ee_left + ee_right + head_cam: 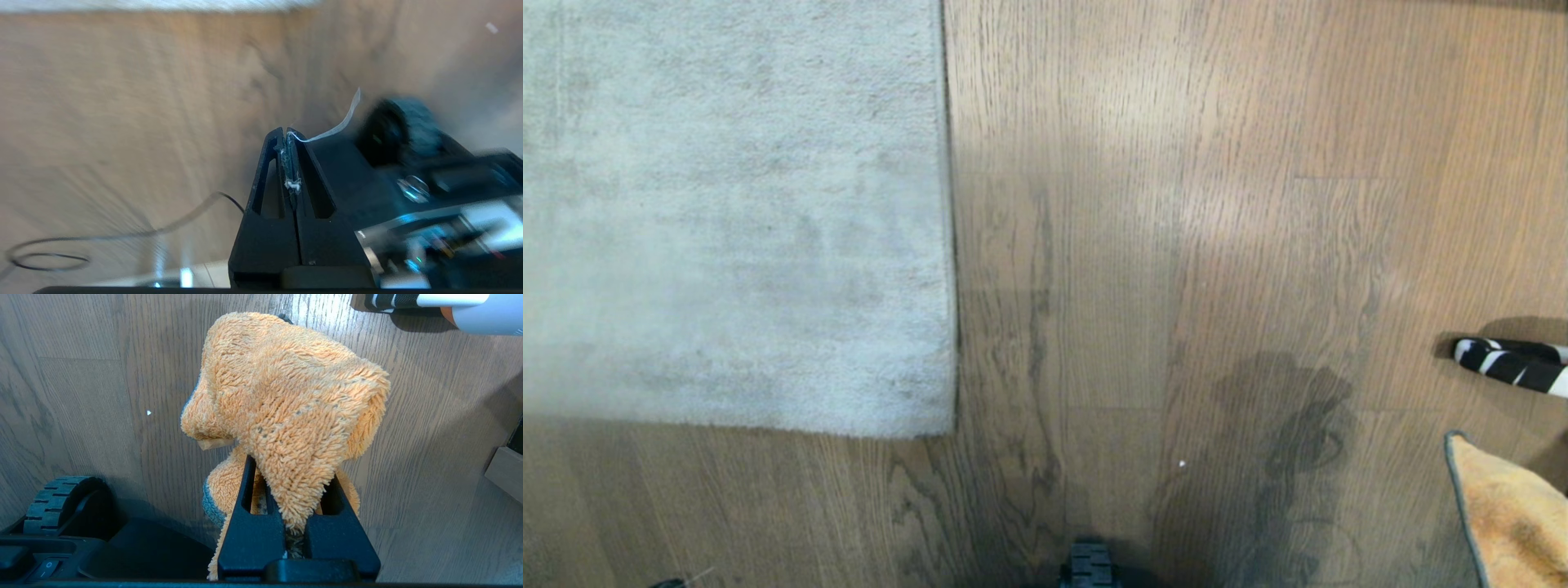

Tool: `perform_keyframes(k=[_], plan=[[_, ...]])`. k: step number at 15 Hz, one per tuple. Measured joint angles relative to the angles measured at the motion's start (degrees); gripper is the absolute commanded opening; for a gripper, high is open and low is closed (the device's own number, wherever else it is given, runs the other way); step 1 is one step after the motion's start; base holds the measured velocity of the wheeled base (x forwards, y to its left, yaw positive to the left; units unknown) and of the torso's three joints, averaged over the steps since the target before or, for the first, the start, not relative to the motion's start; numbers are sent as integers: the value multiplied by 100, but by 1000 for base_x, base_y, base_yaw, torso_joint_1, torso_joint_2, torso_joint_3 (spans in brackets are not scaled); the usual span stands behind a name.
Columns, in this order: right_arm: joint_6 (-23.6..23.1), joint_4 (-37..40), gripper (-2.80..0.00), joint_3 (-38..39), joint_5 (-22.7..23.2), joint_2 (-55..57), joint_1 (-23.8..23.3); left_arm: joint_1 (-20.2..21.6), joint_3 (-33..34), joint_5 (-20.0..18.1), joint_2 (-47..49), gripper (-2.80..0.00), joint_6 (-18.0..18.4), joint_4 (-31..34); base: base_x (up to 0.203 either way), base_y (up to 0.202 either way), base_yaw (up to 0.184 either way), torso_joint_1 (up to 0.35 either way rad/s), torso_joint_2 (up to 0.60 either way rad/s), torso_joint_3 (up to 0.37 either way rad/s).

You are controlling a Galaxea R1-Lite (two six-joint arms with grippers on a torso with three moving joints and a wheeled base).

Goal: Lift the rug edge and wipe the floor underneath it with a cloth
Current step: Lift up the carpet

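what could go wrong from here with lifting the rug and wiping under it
1. The left claw is shut and the rug edge lies flat on the floor; closed, it may slide over the pile.
2. The cloth bunches over the right claw, so it might wipe unevenly or slip.

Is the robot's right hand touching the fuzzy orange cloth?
Touching. In the right wrist view the right gripper has its black fingers pinched on the cloth, which flops over their tips above the floor.
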Motion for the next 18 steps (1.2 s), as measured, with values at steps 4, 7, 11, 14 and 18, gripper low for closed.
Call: perform_keyframes(k=[4, 7, 11, 14, 18], plan=[[-3, -2, -280, 0, 1, 0, 2, -353, -429, -199, 1387, -280, 13, -224, 0, 0, 0, 0, 0, 0], [-4, 0, -280, 0, 0, 0, 2, -704, -670, -134, 2514, -280, -53, -986, 0, 0, 0, 0, 0, 0], [-4, -2, -280, 0, 0, 0, 0, -1638, -1316, 332, 3803, -280, -624, -1448, 0, 0, 0, 0, 0, 0], [-1, 0, -280, 0, 0, 0, 0, -2151, -1945, 609, 4542, -280, -1147, -1468, 0, 0, 0, 0, 0, 0], [-1, 0, -280, 0, 0, 0, 0, -2807, -2613, 1828, 5357, -280, -1357, -1394, 0, 0, 0, 0, 0, 0]])
